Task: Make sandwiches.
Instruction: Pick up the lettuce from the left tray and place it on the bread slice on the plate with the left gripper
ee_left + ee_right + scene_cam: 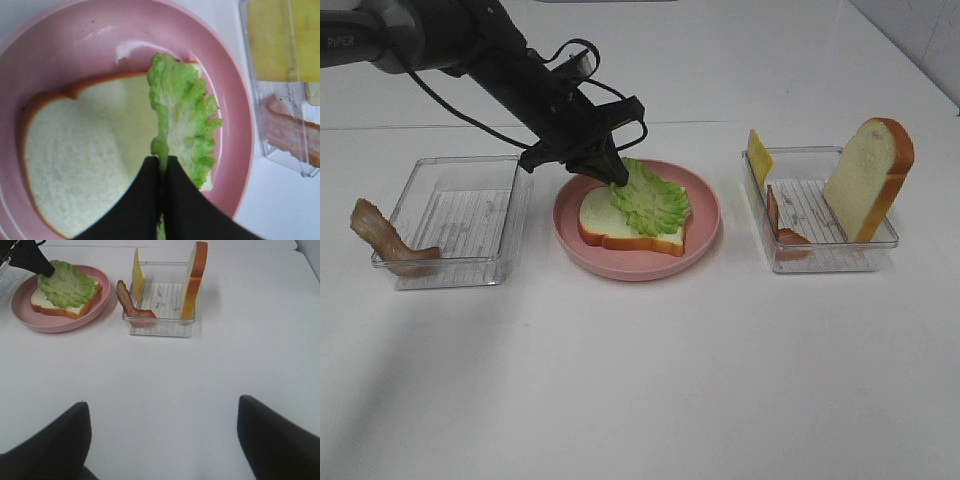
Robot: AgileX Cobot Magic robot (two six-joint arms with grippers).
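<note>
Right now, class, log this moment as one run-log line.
left gripper shut on lettuce leaf | lettuce leaf over bread slice on pink plate | right gripper open

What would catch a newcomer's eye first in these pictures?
The green lettuce leaf, pinched in the left tool, lies over a bread slice on the pink plate at centre. In the right tray a second bread slice stands on edge; a bacon strip hangs over the left tray's edge.

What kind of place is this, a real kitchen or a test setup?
Probably a robot test bench, not a kitchen: bare white table, toy bread in a clear tray, the left gripper holding lettuce over a pink plate.
</note>
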